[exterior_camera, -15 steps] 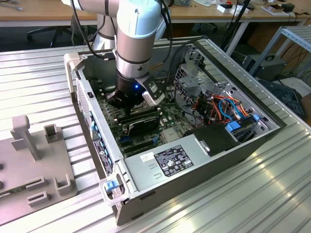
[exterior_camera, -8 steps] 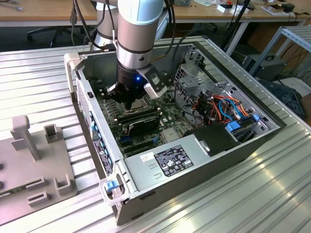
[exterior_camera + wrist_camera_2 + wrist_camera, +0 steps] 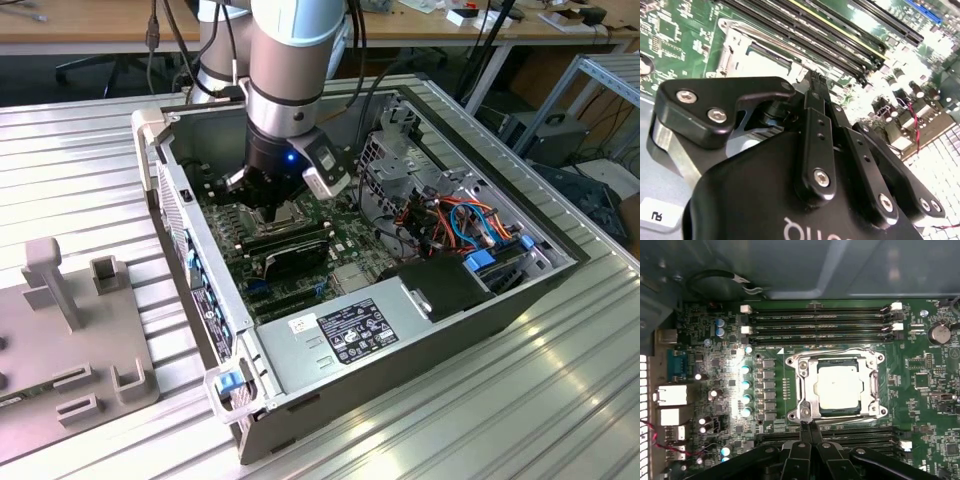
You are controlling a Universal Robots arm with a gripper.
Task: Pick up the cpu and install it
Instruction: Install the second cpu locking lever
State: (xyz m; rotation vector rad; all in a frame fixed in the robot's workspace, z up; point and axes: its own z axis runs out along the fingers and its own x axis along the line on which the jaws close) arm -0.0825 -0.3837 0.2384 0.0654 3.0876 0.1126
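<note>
Inside the case (image 3: 560, 270), first wrist view shows seated cpu (image 3: 840, 386); end effector (image 3: 808, 432) clenched empty.

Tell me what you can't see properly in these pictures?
- Exterior view: the socket is hidden behind the arm's gripper.
- Second wrist view: the gripper covers much of the socket.
- First wrist view: the cpu sits in the socket; whether it is locked in cannot be told.

a lab: aluminium workbench (image 3: 90, 170), opened computer case (image 3: 400, 300), cluttered desks (image 3: 100, 25).

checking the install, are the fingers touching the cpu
Apart. In the first wrist view the closed fingers end at the socket frame edge, short of the cpu seated inside.
</note>
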